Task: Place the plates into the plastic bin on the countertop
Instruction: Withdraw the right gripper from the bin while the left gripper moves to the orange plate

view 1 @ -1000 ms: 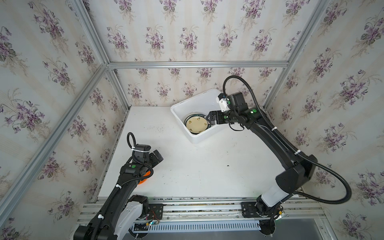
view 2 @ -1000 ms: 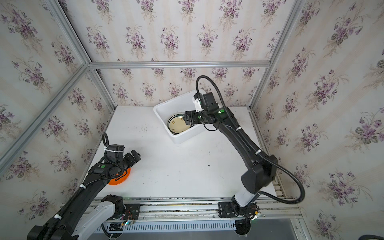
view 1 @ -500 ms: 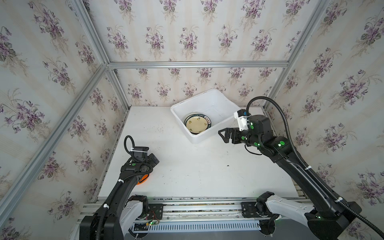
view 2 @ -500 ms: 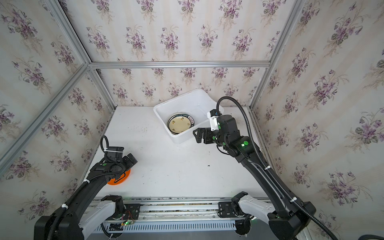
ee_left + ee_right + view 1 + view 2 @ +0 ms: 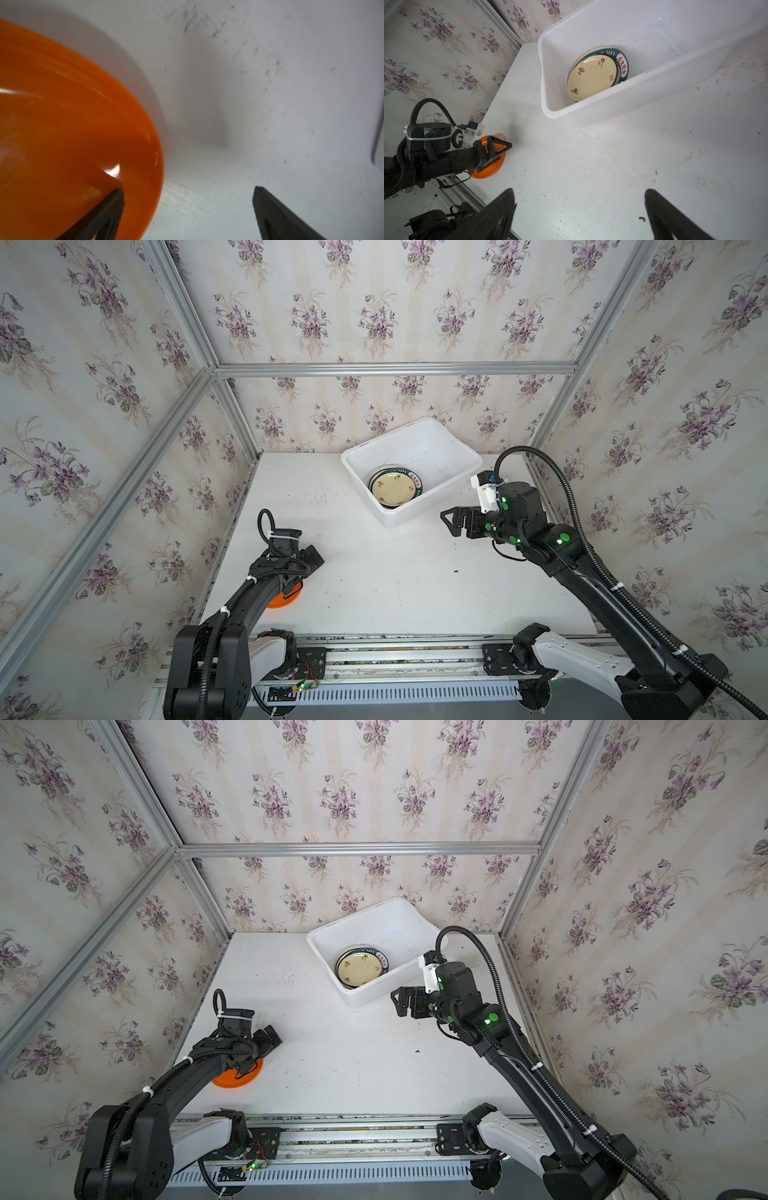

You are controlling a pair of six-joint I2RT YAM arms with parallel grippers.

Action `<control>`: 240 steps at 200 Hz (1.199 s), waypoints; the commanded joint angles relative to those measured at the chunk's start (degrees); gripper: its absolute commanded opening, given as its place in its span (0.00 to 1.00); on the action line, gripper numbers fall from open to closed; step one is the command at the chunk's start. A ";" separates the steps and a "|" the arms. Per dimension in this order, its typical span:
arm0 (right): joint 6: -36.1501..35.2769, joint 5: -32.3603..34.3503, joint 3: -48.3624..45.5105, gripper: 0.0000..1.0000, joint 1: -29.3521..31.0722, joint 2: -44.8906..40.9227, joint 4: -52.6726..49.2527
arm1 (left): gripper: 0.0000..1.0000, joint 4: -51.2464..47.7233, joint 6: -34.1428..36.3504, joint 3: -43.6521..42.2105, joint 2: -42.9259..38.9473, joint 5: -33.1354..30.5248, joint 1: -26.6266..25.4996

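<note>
An orange plate lies on the white countertop at the front left. My left gripper stands open low over it. One finger is above the plate's inside and the other above the bare top, so the rim lies between them. The white plastic bin stands at the back. It holds a stack of plates with a cream plate on top and a teal-rimmed lettered plate under it. My right gripper hangs open and empty just in front of the bin's right end.
Flowered walls with aluminium posts close in the left, back and right. A metal rail carrying both arm bases runs along the front edge. Dark specks dot the countertop.
My right arm has drawn back from above the bin towards the front and now hangs beside its front right corner. The left gripper has sunk slightly over the orange plate.
</note>
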 commanded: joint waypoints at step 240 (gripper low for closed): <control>5.39 0.97 -3.90 1.00 0.00 -0.70 3.50 | 0.99 3.55 1.08 9.81 6.91 4.85 -20.32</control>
